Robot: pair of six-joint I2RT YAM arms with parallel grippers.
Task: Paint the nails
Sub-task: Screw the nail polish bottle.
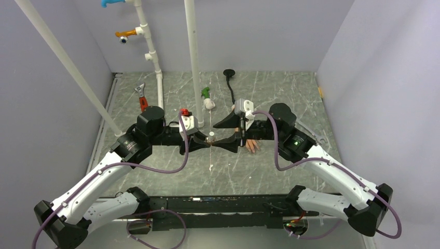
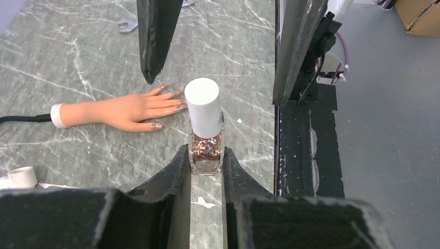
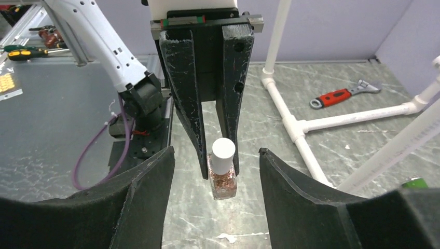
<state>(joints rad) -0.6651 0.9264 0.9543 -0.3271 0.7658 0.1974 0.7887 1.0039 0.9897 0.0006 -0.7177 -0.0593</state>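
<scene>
1. Top view: the left gripper (image 1: pixel 209 139) is clenched on the polish bottle (image 1: pixel 211 136), holding it upright mid-surface (image 1: pixel 171 98). The rubber hand (image 1: pixel 251 146) lies just to its right.
2. Left wrist: the grip is low on the glass, leaving the cap (image 2: pixel 202 106) free. The nails (image 2: pixel 181 107) lie just beyond the bottle.
3. Right wrist: the right gripper (image 3: pixel 215 151) is released, jaws either side of the cap without touching, probably to unscrew it.
</scene>
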